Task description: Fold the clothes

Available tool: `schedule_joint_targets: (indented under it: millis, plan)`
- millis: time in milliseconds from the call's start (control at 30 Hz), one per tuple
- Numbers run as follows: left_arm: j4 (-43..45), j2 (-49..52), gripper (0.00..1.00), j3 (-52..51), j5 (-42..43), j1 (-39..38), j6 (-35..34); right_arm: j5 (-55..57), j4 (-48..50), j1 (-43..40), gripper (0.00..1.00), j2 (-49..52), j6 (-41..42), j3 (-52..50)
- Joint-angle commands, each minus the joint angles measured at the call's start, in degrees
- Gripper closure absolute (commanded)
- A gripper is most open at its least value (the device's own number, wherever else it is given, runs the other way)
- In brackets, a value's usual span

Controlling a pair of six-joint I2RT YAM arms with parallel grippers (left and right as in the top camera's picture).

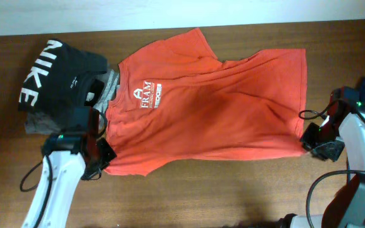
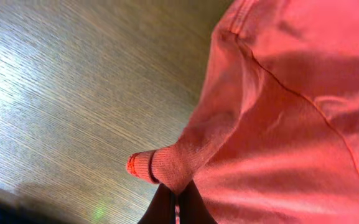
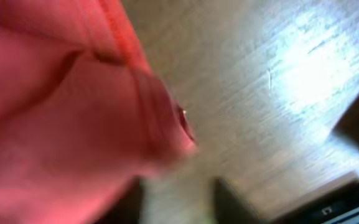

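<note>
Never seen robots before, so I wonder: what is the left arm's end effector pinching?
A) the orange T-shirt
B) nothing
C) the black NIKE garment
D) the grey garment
A: the left wrist view shows the left end effector shut on a bunched edge of the orange T-shirt.

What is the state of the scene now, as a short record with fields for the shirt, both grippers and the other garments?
shirt: red-orange T-shirt spread on the table, logo up, not yet folded
left gripper: shut on the T-shirt's lower-left corner
right gripper: open, at the T-shirt's lower-right corner
other garments: black NIKE garment and grey garment, at the T-shirt's left edge
</note>
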Motion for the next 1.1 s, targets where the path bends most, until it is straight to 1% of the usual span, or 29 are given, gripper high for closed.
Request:
schedule_joint_targets:
  millis: [0, 33, 100, 200, 300, 367, 433, 567, 600, 667, 733, 767, 833, 933, 1033, 1067]
  plan:
    - [-0.44, -1.81, 1.00, 0.76, -0.61, 0.24, 0.04, 2.03, -0.15, 0.13, 0.38, 1.99, 0.92, -2.05]
    - [-0.57, -1.79, 1.00, 0.76, -0.63, 0.24, 0.04, 1.97, -0.15, 0.13, 0.33, 2.38, 0.96, -2.43]
    - [-0.63, -1.68, 1.00, 0.76, -0.63, 0.24, 0.04, 1.79, -0.15, 0.13, 0.31, 2.99, 1.57, -3.17]
    - [-0.61, -1.68, 1.00, 0.76, -0.63, 0.24, 0.04, 1.60, -0.15, 0.13, 0.34, 3.45, 2.47, -4.48]
    - [-0.61, -1.68, 1.00, 0.76, -0.63, 0.24, 0.04, 0.48, 0.00, 0.15, 0.41, 3.48, 2.91, -6.56]
    - [-0.59, -1.68, 1.00, 0.76, -0.63, 0.24, 0.04, -1.81, 1.38, 0.15, 0.42, 3.48, 2.86, -8.24]
    - [-0.55, -1.68, 1.00, 0.76, -0.63, 0.24, 0.04, -5.38, 5.20, 0.15, 0.42, 3.48, 2.80, -10.82]
    - [-0.35, -1.68, 1.00, 0.76, -0.66, 0.24, 0.07, -12.09, 17.73, 0.15, 0.43, 3.48, 2.80, -17.68]
    - [-0.35, -1.68, 1.00, 0.76, -0.66, 0.24, 0.04, -12.39, 19.08, 0.15, 0.48, 3.48, 2.80, -18.25]
    - [-0.20, -1.68, 1.00, 0.76, -0.63, 0.24, 0.04, -12.63, 21.49, 0.15, 0.73, 3.48, 1.75, -18.60]
    - [-0.22, -1.68, 1.00, 0.76, -0.63, 0.24, 0.07, -13.33, 19.54, 0.15, 0.87, 3.23, -0.57, -16.59]
    - [-0.22, -1.68, 1.00, 0.76, -0.63, 0.24, 0.07, -13.64, 16.70, 0.15, 0.92, 2.84, -2.54, -14.12]
    - [-0.20, -1.68, 1.00, 0.76, -0.63, 0.24, 0.07, -14.29, 12.04, 0.15, 0.96, 2.43, -4.46, -10.36]
    - [0.04, -1.68, 1.00, 0.76, -0.66, 0.24, 0.07, -15.61, 2.27, 0.31, 0.96, 2.14, -8.41, -1.22]
    - [0.35, -1.68, 1.00, 0.76, -0.63, 0.24, 0.07, -15.63, -1.99, 0.28, 0.96, 2.14, -8.35, 3.91]
    - [0.33, -1.68, 1.00, 0.76, -0.63, 0.24, 0.07, -15.63, -2.03, 0.28, 0.96, 2.14, -8.35, 4.26]
